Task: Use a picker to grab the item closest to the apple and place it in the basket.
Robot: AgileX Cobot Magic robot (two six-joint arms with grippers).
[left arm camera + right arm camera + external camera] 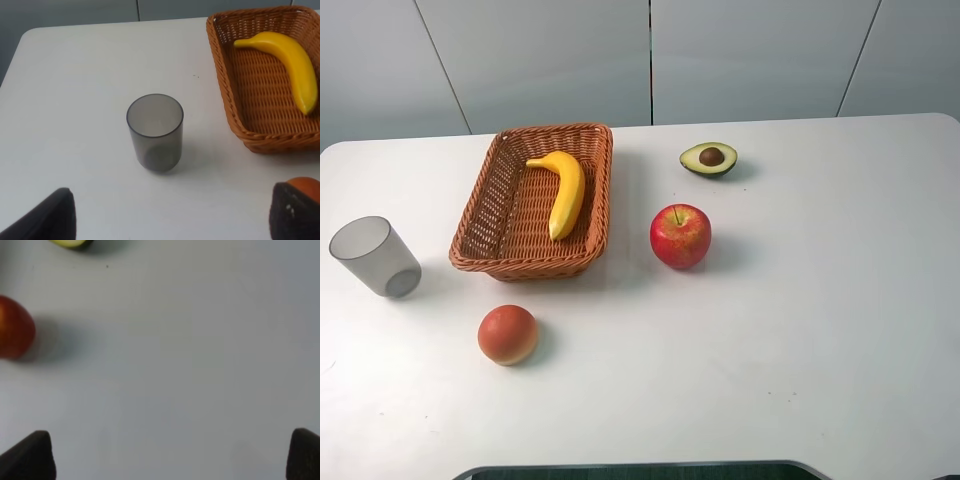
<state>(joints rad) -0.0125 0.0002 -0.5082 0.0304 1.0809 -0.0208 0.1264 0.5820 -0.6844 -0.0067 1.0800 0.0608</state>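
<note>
A red apple [680, 235] stands mid-table, and the right wrist view catches it too [15, 327]. A halved avocado [709, 158] with its brown pit lies just behind the apple; only its edge [72, 242] shows in the right wrist view. The wicker basket [525, 268] sits left of the apple with a yellow banana [565, 190] inside. Neither arm appears in the exterior view. My left gripper [170, 220] is open above the table near a grey cup [155, 132]. My right gripper [165, 460] is open over bare table, well apart from the apple.
The grey translucent cup [376, 256] stands at the table's left. An orange round fruit [507, 334] lies in front of the basket and peeks out behind the left gripper's right finger [295, 210]. The basket's rim [220, 60] and the banana [290, 55] show in the left wrist view.
</note>
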